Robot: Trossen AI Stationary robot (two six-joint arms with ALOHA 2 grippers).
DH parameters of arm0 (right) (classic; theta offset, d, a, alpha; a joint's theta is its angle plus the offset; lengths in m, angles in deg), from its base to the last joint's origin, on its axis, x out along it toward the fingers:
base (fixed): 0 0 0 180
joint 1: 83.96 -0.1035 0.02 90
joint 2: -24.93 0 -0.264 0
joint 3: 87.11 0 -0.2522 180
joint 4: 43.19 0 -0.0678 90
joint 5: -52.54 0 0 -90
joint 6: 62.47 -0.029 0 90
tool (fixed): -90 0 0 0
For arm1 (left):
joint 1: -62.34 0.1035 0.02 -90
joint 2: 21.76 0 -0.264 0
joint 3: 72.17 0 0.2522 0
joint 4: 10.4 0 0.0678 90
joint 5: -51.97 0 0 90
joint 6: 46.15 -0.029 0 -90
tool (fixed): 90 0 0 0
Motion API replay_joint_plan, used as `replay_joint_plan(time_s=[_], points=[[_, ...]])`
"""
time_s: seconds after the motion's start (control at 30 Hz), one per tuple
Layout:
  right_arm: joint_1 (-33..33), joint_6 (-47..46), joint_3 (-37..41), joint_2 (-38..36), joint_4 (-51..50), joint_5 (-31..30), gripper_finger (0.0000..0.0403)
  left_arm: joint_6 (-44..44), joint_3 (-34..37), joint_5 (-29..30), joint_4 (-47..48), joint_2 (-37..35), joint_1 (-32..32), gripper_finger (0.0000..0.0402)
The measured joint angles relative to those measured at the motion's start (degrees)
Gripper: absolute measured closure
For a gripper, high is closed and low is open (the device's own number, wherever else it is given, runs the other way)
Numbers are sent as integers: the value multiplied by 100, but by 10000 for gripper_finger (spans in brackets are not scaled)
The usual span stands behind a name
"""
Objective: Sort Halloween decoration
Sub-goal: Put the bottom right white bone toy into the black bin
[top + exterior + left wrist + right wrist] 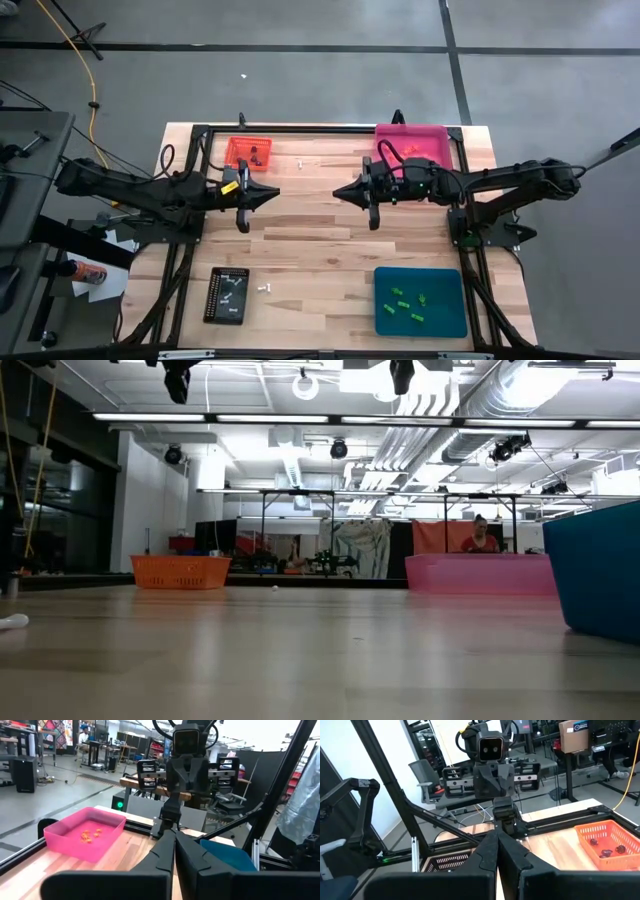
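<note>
Dark fingers fill the bottom of each wrist view, pressed tip to tip and holding nothing: the left gripper (pixel 272 192) and right gripper (pixel 340 192) face each other across the middle of the wooden counter (pixel 320 250), hanging above it, near but apart.

Most of the Halloween decoration already lies sorted in four trays. Dark brown pieces (pixel 256 155) sit in the orange tray (pixel 234 150) at the far left; small orange bits (pixel 90 834) lie in the pink tray (pixel 432 135) at the far right; green pieces (pixel 405 303) are scattered in the teal tray (pixel 450 318) at the near right; white pieces (pixel 232 290) rest in the black tray (pixel 213 300) at the near left.

Two white trinkets lie loose on the bare wood (both outside any tray): one (pixel 300 160) just beside the orange tray, the other (pixel 264 288) just beside the black tray. The low view catches a white piece (pixel 12 622) at its left edge.

Judging by this layout, the sort appears nearly done, with the arms paused between picks. The next move likely calls for one gripper to spread its fingers, descend over a stray white trinket, pinch it, and carry it to the black tray. Both strays sit on the left arm's side. A piece so small could easily slip or skid from the tips.
</note>
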Motion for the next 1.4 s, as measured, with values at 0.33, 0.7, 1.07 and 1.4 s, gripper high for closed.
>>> replay_joint_plan(time_s=[0.33,0.7,1.07,1.4], points=[[0,4,-2,0,-2,-2,402,123,0,-136,15,2,0,401],[7,6,-2,0,-199,-293,402,-463,-2120,-1915,4758,1882,-371,401],[7,-52,0,2,-867,-295,402,-3581,-2846,-2058,5889,3979,-1427,401],[17,-40,0,2,-1208,-437,402,-4814,-2839,-2146,5751,4885,-1789,397]])
